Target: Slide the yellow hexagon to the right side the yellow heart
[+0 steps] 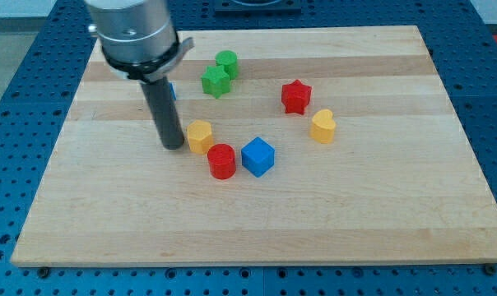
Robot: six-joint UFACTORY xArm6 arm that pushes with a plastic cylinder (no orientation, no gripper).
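Note:
The yellow hexagon [200, 136] sits left of the board's middle. My tip [174, 146] stands right next to its left side; I cannot tell whether they touch. The yellow heart [322, 126] lies well to the right of the hexagon, right of the board's middle. A red cylinder [221, 160] sits just below and right of the hexagon, with a blue cube [257, 156] to its right. Both lie between the hexagon and the heart.
A red star [296, 96] sits up-left of the heart. A green star [215, 80] and a green cylinder [227, 62] sit near the view's top. A blue block [172, 91] peeks out behind the rod. The wooden board [397, 214] lies on a blue perforated table.

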